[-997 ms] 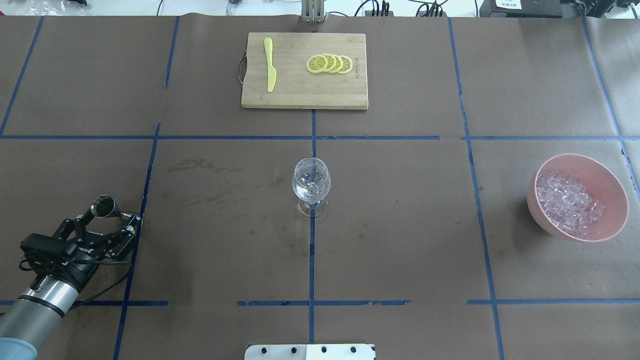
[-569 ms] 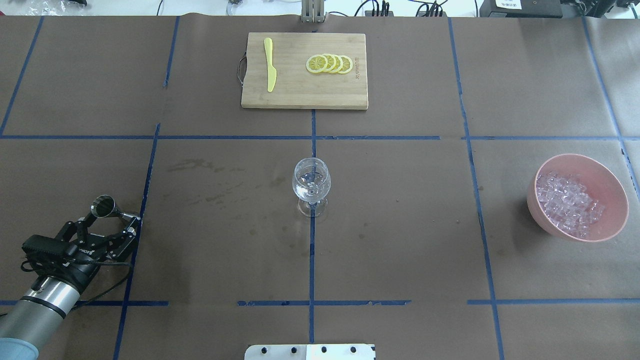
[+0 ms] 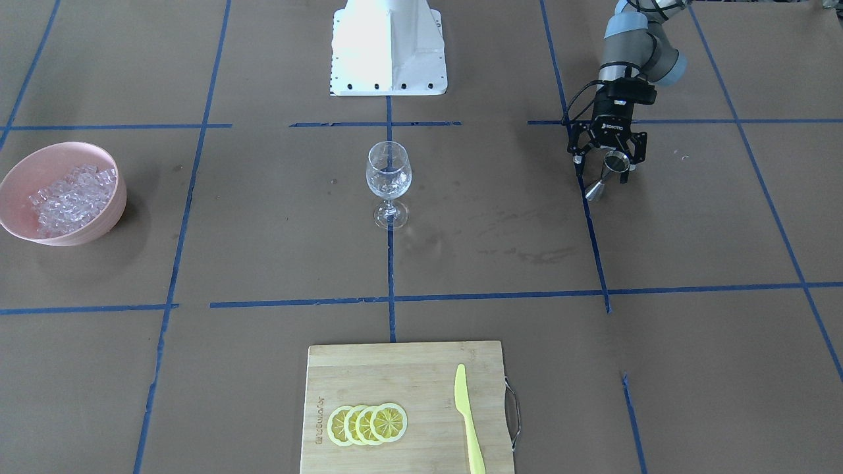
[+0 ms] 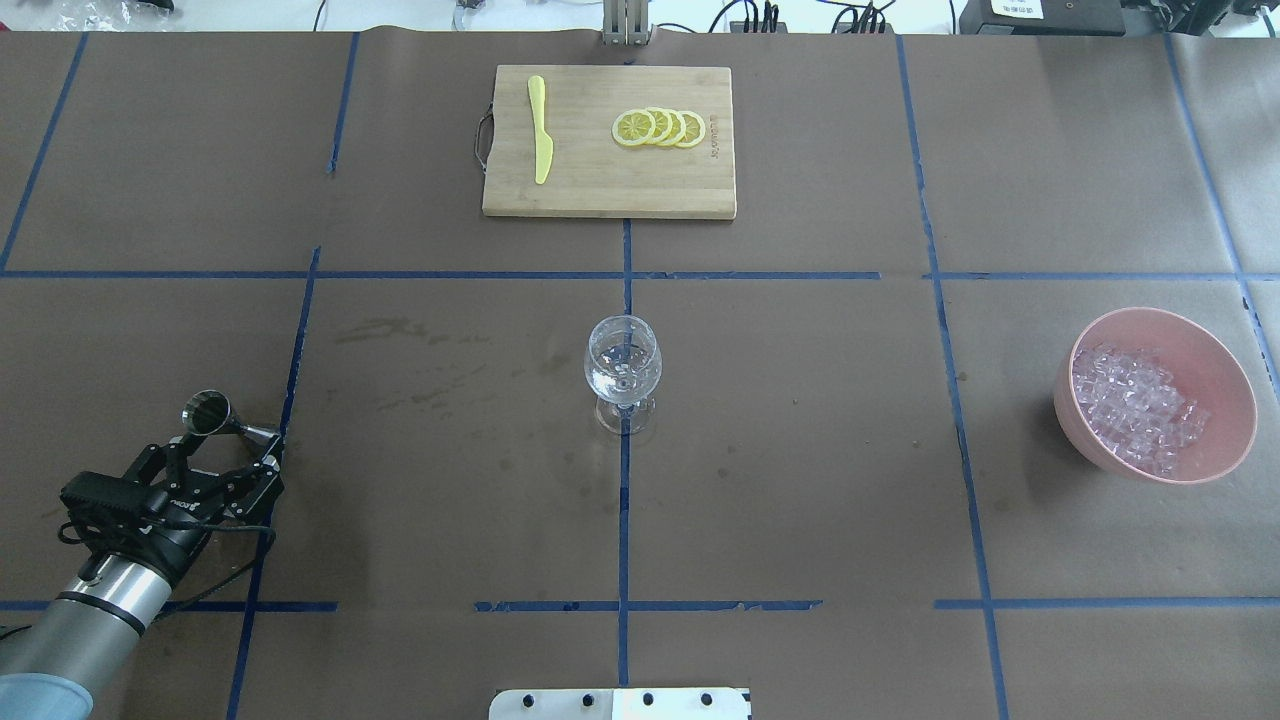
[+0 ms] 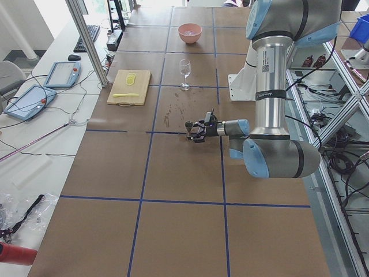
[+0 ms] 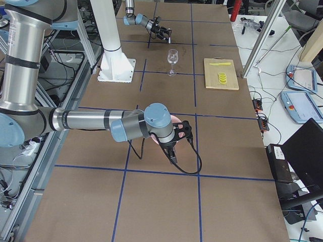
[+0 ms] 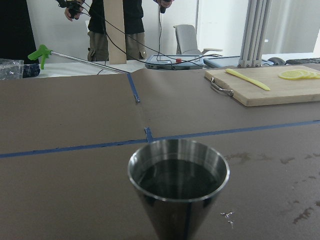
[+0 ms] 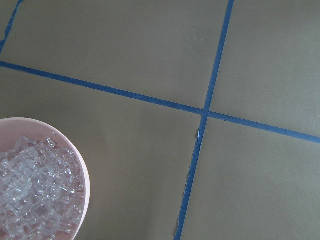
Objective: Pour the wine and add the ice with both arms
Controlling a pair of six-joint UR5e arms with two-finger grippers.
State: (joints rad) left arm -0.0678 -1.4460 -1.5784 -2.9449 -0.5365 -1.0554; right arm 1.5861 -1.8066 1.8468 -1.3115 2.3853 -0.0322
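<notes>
A clear wine glass point(image 4: 622, 365) stands upright at the table's middle; it also shows in the front view point(image 3: 388, 174). A steel jigger point(image 4: 207, 411) stands upright at the near left and fills the bottom of the left wrist view point(image 7: 178, 182). My left gripper point(image 4: 222, 458) is open just behind it, and its fingers do not touch it. The ice point(image 4: 1135, 405) is heaped in a pink bowl point(image 4: 1232, 372) at the right, and the right wrist view shows it low left point(image 8: 35, 195). My right gripper point(image 6: 174, 150) shows only in the right side view; it is open.
A wooden cutting board point(image 4: 610, 192) lies at the far middle with a yellow knife point(image 4: 540, 130) and lemon slices point(image 4: 660, 128) on it. The white robot base point(image 3: 388, 46) stands at the near edge. Blue tape lines cross the brown table.
My left gripper has come down a little behind the jigger, still open. The jigger, glass and bowl have not moved.
</notes>
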